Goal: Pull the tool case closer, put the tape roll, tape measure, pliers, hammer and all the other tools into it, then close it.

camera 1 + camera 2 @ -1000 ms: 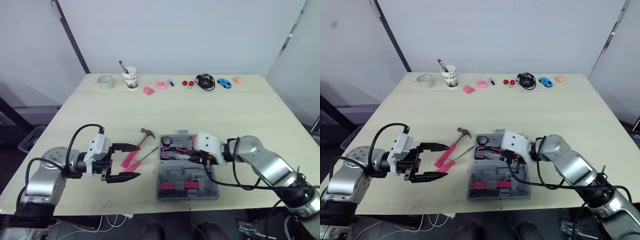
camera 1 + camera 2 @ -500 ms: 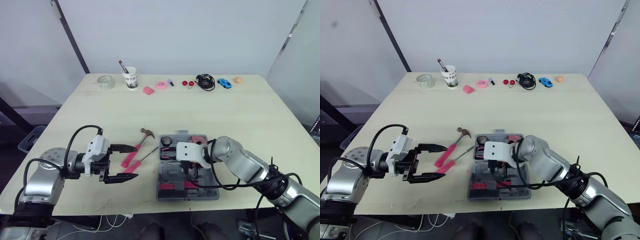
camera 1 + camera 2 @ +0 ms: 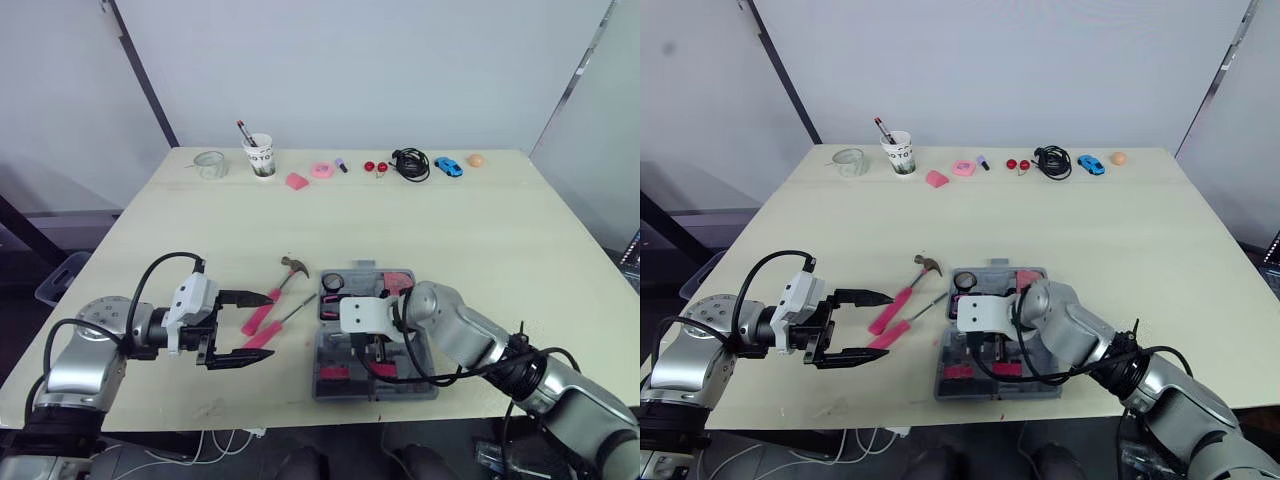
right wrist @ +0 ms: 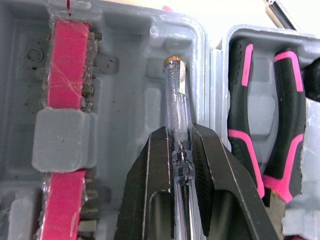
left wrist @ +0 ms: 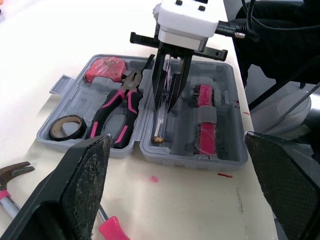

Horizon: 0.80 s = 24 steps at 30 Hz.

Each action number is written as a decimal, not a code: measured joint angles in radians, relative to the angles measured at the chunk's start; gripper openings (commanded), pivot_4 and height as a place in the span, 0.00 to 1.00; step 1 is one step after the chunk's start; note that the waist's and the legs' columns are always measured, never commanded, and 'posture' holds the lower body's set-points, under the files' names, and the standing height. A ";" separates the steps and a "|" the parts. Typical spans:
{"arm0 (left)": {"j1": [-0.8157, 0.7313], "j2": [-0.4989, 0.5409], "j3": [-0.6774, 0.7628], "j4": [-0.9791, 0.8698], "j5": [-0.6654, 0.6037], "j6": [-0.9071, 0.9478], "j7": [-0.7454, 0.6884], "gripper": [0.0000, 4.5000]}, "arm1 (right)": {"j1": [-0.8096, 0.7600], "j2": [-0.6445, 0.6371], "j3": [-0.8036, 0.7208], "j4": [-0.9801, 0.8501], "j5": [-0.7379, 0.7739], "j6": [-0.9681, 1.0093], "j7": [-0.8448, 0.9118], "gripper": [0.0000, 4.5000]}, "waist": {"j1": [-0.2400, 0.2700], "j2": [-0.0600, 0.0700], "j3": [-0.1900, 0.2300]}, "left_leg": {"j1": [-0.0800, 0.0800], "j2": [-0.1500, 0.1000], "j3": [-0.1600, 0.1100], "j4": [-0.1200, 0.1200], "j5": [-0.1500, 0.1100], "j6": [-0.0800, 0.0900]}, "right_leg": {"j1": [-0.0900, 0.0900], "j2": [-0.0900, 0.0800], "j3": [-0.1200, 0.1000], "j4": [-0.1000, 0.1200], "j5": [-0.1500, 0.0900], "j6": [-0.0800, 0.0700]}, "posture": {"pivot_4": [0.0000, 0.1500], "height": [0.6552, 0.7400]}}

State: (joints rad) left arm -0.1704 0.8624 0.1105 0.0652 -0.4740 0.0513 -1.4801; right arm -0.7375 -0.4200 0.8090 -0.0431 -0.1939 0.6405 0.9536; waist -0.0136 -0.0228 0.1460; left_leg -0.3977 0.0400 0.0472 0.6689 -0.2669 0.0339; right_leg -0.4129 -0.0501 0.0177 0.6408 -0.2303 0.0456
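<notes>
An open grey plastic tool case (image 5: 226, 102) is being kept near the front edge of the pale wooden table (image 3: 200, 230). Black-and-pink pliers (image 5: 117, 107), a brown tape roll (image 5: 66, 127) and a pink tape measure (image 5: 105, 69) are being held in its far half. A clear-handled screwdriver (image 4: 176, 107) is being gripped in the near half by the right gripper (image 5: 165, 104). A steel-headed, pink-handled hammer (image 3: 290, 272) and a pink-handled screwdriver (image 3: 268, 333) are being left on the table just left of the case.

We see two silver-grey arms of rounded segments, left arm (image 3: 90, 355) at eight o'clock, right arm (image 3: 470, 335) at four. Black cables (image 3: 172, 256) loop over each. Left gripper (image 3: 275, 323) and right gripper (image 5: 164, 107) have white boxy housings (image 5: 187, 17) with dark screw holes, and black tapered fingers (image 5: 85, 190), grainy inside.
</notes>
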 measured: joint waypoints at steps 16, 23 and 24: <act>0.037 0.000 0.000 -0.005 0.001 0.000 0.009 1.00 | 0.023 0.027 -0.026 0.034 -0.034 -0.073 -0.004 0.59 | 0.000 0.000 0.000 | 0.000 0.000 0.000 0.000 0.000 0.000 | 0.000 0.000 0.000 0.000 0.000 0.000 | 1.00 1.00; 0.040 0.000 0.000 -0.005 0.001 0.000 0.012 1.00 | 0.039 0.020 -0.047 0.011 -0.037 -0.075 0.000 0.59 | 0.000 0.000 0.000 | 0.000 0.000 0.000 0.000 0.000 0.000 | 0.000 0.000 0.000 0.000 0.000 0.000 | 1.00 1.00; 0.040 0.000 0.000 -0.005 0.001 0.000 0.012 1.00 | 0.053 0.019 -0.070 -0.008 -0.027 -0.063 0.002 0.59 | 0.001 0.000 0.000 | 0.000 0.000 0.000 0.000 0.000 0.000 | 0.000 0.000 0.000 0.000 0.000 0.000 | 1.00 1.00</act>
State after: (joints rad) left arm -0.1308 0.8621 0.1104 0.0598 -0.4735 0.0509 -1.4681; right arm -0.6845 -0.4015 0.7391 -0.0515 -0.2205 0.5777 0.9552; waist -0.0128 -0.0228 0.1461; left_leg -0.3976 0.0402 0.0470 0.6689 -0.2669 0.0338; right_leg -0.4129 -0.0502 0.0173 0.6410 -0.2303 0.0455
